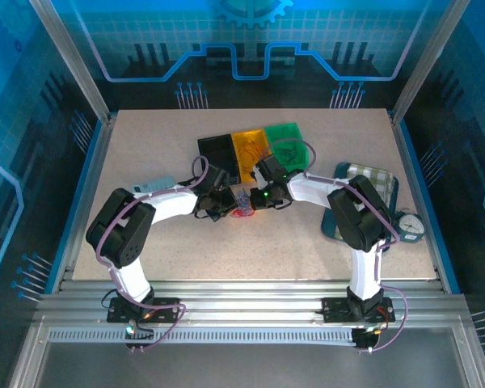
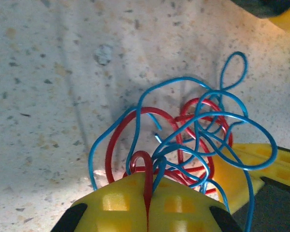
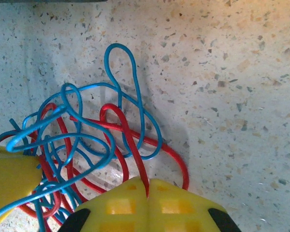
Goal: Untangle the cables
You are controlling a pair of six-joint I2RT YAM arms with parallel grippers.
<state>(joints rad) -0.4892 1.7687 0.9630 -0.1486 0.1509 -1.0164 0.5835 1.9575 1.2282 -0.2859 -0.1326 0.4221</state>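
Cables (image 2: 188, 137): 1 red-blue tangle in left gripper (image 2: 147, 193) and right gripper (image 3: 147, 188).

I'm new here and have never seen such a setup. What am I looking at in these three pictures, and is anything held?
Two robot arms are bolted to the near edge of a table. The overhead picture shows both: left arm, right arm. The other two pictures come from wrist cameras; the yellow pieces at the bottom are each arm's own jaws. Between the arms is a tangle of red wire and blue wire. Both pairs of jaws are shut on the red wire. Behind sit a black bin, an orange bin and a green bin.
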